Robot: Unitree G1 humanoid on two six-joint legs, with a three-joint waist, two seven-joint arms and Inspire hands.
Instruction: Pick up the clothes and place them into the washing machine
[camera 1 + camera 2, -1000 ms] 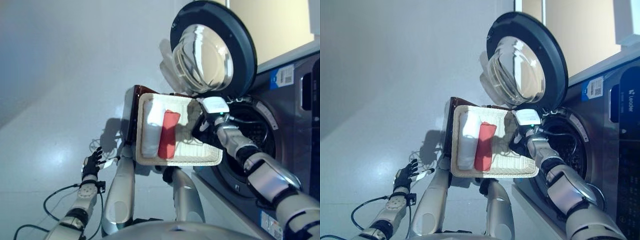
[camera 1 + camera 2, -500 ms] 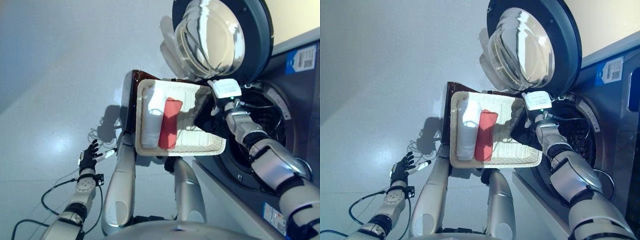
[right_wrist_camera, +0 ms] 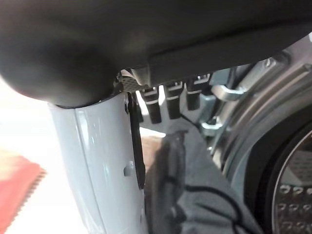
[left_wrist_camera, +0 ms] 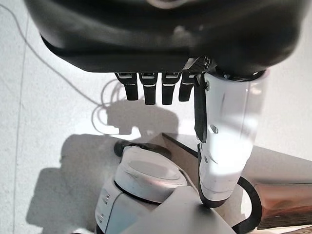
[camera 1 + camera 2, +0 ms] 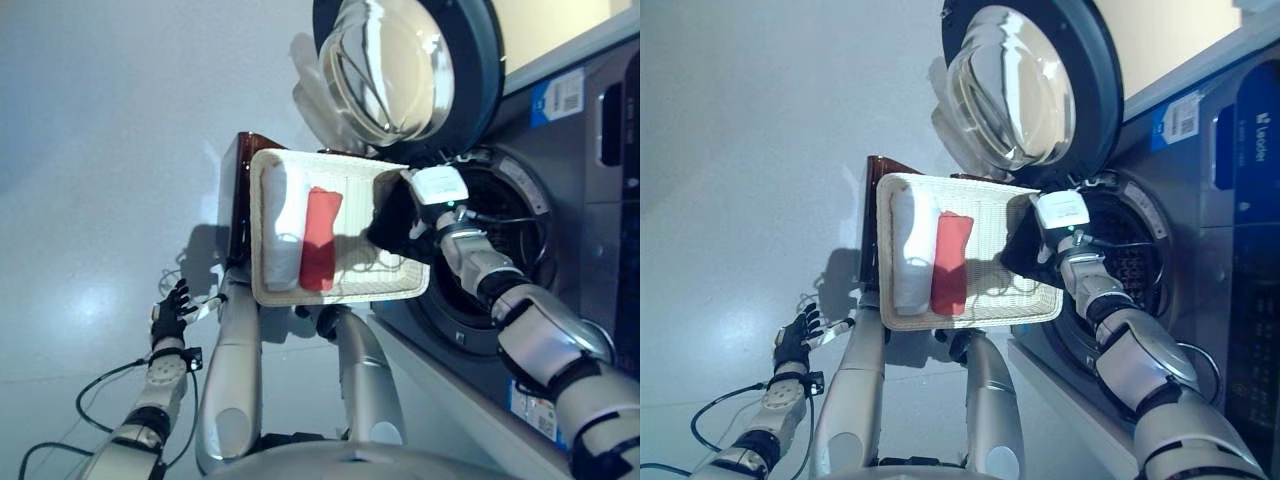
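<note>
Right hand at center frame, fingers open at a dark garment between the white basket, holding white cloth and red cloth, and the washing machine; left hand relaxed, lower left.

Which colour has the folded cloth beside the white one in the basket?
Red; it shows best in the left eye view.

The white woven rectangular basket rests on a dark brown wooden stand, which shows mainly along the basket's left side. Both stand on a pale grey glossy floor. Above the machine, a cream-coloured wall fills the upper corner.
</note>
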